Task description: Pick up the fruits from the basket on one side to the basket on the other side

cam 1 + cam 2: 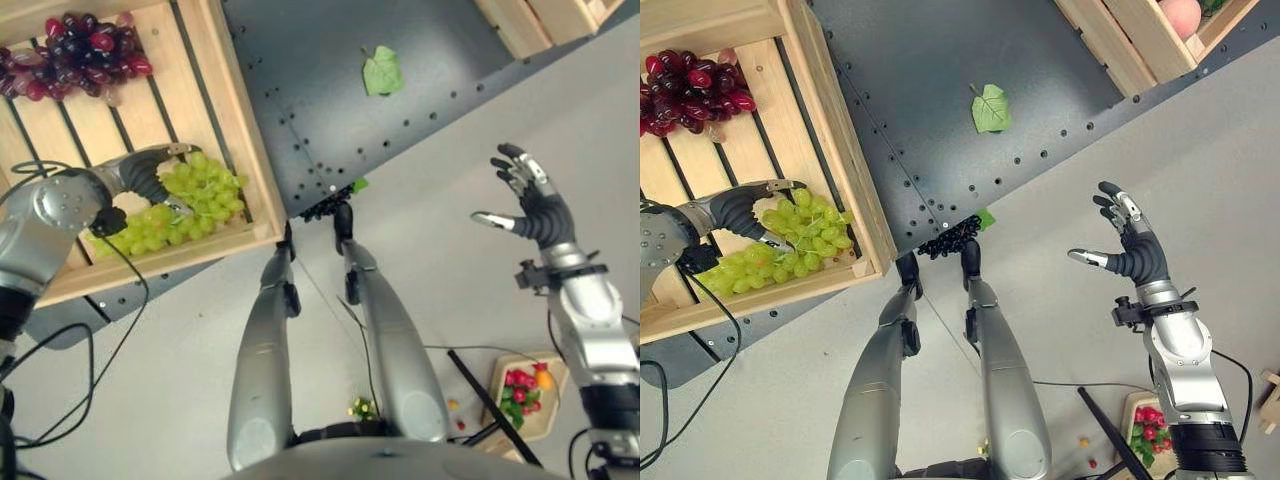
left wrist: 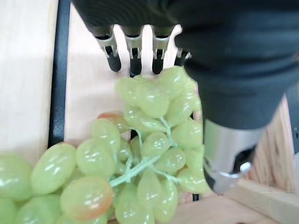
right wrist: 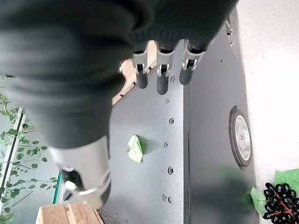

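The left hand's [image 1: 150,180] silver, dark-tipped fingers [image 2: 135,58] curve down over the bunch of pale green grapes [image 1: 190,205], with the thumb on the bunch's other side, so the hand is cupped round the fruit. That bunch lies in the near corner of the slatted pale wooden crate [image 1: 235,120] on the robot's left, its smooth oval grapes strung on thin green stalks, one or two blushed orange. At the crate's far end lies a bunch of glossy dark red grapes [image 1: 85,50].

The right hand [image 1: 1130,250] hangs over the grey floor, well apart from either crate, its fingers spread and straight and holding nothing.

Between the crates is a dark grey metal platform [image 1: 330,90] dotted with rows of small holes, and a single flat green leaf [image 1: 381,71] lies on it. A second pale wooden crate [image 1: 1160,35] sits at the platform's far right, with a rounded peach-coloured fruit [image 1: 1182,14] in it. No legible writing shows anywhere.
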Motion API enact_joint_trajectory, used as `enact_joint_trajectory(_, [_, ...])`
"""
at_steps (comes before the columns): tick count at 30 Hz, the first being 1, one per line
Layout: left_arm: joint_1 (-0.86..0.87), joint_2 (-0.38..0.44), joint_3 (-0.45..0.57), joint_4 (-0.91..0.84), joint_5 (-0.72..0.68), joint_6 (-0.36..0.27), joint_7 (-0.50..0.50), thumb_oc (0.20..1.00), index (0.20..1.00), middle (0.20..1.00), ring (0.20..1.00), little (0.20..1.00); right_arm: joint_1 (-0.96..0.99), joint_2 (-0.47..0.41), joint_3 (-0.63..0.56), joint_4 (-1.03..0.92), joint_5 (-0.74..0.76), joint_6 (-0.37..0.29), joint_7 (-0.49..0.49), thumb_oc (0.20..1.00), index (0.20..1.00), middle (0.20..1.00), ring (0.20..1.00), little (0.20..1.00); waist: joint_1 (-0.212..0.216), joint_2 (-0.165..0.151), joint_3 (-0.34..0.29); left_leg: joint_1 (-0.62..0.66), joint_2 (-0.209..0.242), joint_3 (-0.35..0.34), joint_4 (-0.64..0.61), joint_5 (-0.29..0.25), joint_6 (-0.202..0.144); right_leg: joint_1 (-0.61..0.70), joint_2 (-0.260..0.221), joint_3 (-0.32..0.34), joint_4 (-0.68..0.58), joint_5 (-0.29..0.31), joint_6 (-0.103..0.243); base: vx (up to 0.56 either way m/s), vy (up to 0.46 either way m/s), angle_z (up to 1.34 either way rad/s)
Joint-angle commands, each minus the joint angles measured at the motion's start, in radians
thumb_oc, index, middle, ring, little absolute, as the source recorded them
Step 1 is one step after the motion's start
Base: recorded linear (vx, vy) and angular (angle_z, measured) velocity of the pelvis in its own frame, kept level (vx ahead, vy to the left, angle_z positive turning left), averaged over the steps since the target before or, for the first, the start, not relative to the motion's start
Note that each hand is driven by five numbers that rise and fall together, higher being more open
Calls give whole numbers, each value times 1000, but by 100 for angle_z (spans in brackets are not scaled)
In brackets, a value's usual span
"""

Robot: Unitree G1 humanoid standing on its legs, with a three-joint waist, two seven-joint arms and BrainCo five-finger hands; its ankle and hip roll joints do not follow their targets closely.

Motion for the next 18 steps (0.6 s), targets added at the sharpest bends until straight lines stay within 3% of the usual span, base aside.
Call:
enact_joint_trajectory(1, [47, -54, -20, -118, -37, -83, -63, 1000, 1000, 1000, 1000, 1000, 9, -12, -40, -72, 23, -22, 4, 1000, 1000, 1000, 1000, 1000, 17, 7, -1, 62, 24, -25, 10, -64, -33, 48, -16, -19, 9, -3, 57, 0, 0, 0])
enact_joint_trajectory(18, [-9, -153, -51, -44, 66, -61, -40, 1000, 1000, 1000, 1000, 1000, 3, -6, -43, -86, 15, -7, 16, 1000, 1000, 1000, 1000, 1000, 1, -12, -1, 54, 29, -24, 10, -70, -32, 37, -12, -14, 10, -4, 57, 0, 0, 0])
